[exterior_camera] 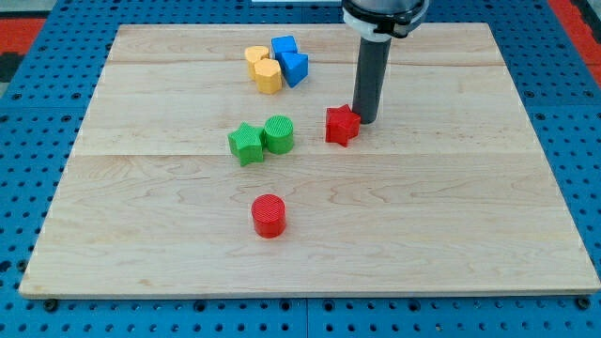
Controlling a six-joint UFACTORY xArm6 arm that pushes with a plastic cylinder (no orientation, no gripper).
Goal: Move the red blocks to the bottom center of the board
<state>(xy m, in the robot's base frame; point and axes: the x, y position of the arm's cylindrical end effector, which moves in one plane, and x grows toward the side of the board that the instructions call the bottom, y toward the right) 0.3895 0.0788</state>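
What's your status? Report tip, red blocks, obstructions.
My tip against red star, on its right. Red cylinder sits lower, left of centre, untouched. Green pair left of star, off the path down. Nothing blocking.

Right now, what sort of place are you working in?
Probably a lab test bench: a wooden board on a blue perforated surface, with small coloured blocks and my tip touching the red star block.

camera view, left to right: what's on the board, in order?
green star → yellow blocks → red cylinder → green cylinder → blue blocks → red star → my tip, touching the red star's right side.
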